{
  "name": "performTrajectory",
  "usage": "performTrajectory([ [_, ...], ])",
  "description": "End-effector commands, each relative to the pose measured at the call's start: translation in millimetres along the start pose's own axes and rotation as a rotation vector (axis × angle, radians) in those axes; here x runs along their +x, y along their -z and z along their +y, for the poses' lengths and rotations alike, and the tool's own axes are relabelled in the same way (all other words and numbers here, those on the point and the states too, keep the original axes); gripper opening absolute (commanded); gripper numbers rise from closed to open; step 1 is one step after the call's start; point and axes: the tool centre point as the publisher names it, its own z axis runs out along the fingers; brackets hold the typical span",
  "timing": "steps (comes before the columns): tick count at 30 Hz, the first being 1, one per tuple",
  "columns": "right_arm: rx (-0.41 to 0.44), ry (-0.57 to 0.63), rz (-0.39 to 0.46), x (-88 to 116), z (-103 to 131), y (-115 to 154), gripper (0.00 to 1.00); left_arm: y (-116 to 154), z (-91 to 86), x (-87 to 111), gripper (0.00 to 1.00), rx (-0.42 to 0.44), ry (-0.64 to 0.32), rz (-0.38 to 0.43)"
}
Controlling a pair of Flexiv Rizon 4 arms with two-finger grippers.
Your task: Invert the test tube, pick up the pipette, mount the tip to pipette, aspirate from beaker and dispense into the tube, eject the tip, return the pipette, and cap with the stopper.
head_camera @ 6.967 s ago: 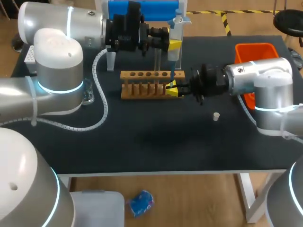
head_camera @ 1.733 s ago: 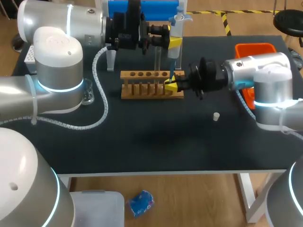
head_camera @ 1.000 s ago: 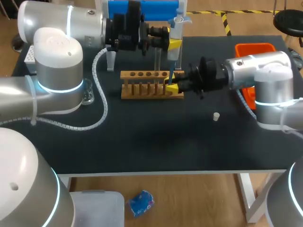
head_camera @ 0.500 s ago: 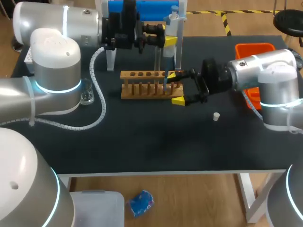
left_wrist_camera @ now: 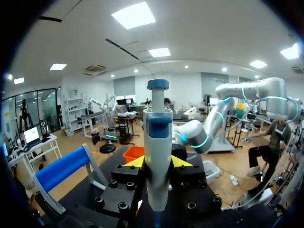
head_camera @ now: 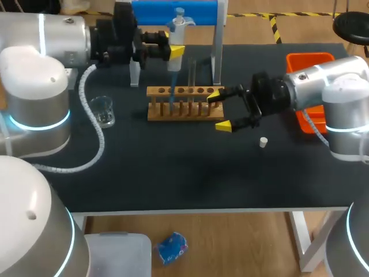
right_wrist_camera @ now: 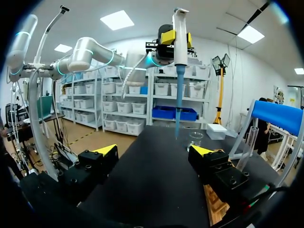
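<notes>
Head view showed the left arm coming in from the left, its hand (head_camera: 171, 51) clamped on the body of the pipette (head_camera: 176, 36) with one yellow finger on each side. The pipette stood upright, plunger on top. Its blue tip (head_camera: 172, 92) pointed down in line with the left part of the wooden rack (head_camera: 184, 111). From there it could not be told whether the tip's end touched the rack. In the right wrist view that end hung in the air above the desk (head_camera: 173, 173). In the left wrist view the pipette rose straight up between that hand's two yellow tips.

A clear test tube (head_camera: 192, 72) stood upright in the rack, to the right of the pipette and apart from it.

The right arm came in from the right. Its hand (head_camera: 220, 109) was at the rack's right end, fingers spread wide with nothing between them. One yellow tip was near the rack's top corner and the other was out over the desk in front of it.

The glass beaker (head_camera: 104, 111) stood on the desk left of the rack, well apart from it. The small white stopper (head_camera: 263, 142) lay on the desk near the right hand, in front of it. An orange bin (head_camera: 311, 60) sat at the far right of the desk, partly behind the right arm. A blue-topped stand (head_camera: 173, 10) stood behind the rack.
</notes>
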Motion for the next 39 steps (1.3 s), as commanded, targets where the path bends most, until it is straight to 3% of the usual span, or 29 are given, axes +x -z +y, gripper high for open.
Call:
performTrajectory([
  [1, 0.002, 0.000, 0.000, 0.6, 0.7, 0.6, 1.00, 10.0, 0.2, 2.0, 0.00, 0.002, 0.000, 0.002],
  [12, 0.002, 0.000, 0.000, 0.6, 0.7, 0.6, 1.00, 10.0, 0.2, 2.0, 0.00, 0.002, 0.000, 0.002],
  [14, -0.013, -0.006, -0.007, -0.4, -0.7, -3.9, 1.00, 23.0, 2.5, -4.5, 0.00, 0.041, 0.053, 0.043],
  [17, 0.026, -0.018, -0.067, -5.8, -2.6, -23.0, 1.00, 45.5, 3.7, -10.4, 0.00, 0.044, 0.037, 0.057],
  [19, -0.011, -0.037, -0.095, -9.6, -3.1, -35.9, 1.00, 61.6, 3.8, -14.8, 0.00, 0.064, 0.033, 0.064],
  [22, 0.005, -0.044, -0.133, -14.3, -2.6, -55.6, 1.00, 83.6, 5.5, -21.1, 0.00, 0.096, 0.026, 0.073],
  [35, 0.057, -0.057, -0.236, -17.1, -10.3, -128.4, 1.00, 157.6, 33.9, -60.7, 0.00, 0.082, -0.048, 0.015],
  [39, 0.044, -0.042, -0.217, -15.5, -10.0, -141.2, 1.00, 166.2, 39.0, -69.3, 0.00, 0.089, -0.031, -0.024],
])
